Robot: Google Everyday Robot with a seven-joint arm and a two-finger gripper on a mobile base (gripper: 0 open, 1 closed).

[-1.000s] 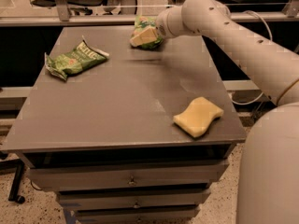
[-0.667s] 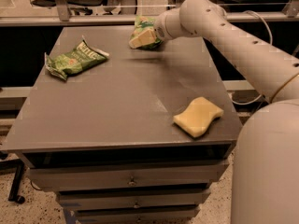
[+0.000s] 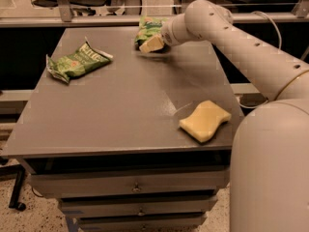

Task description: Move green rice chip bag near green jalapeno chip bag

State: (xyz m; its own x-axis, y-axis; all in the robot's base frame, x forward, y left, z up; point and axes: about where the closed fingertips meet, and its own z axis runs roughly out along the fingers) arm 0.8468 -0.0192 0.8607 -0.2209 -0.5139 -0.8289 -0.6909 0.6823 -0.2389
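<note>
The green rice chip bag (image 3: 148, 27) is a puffy bright green bag at the far middle of the grey table (image 3: 120, 105). My gripper (image 3: 150, 43) is at this bag, on its near side, at the end of the white arm reaching in from the right. The green jalapeno chip bag (image 3: 77, 62) lies flat at the far left of the table, well apart from the rice chip bag and the gripper.
A yellow sponge (image 3: 205, 120) lies near the table's front right corner. Drawers (image 3: 135, 187) sit under the tabletop. A rail and chair legs stand behind the table. My white base fills the right side.
The gripper has lowered slightly at the rice chip bag near the far edge of the table. The jalapeno bag and the sponge have not moved.
</note>
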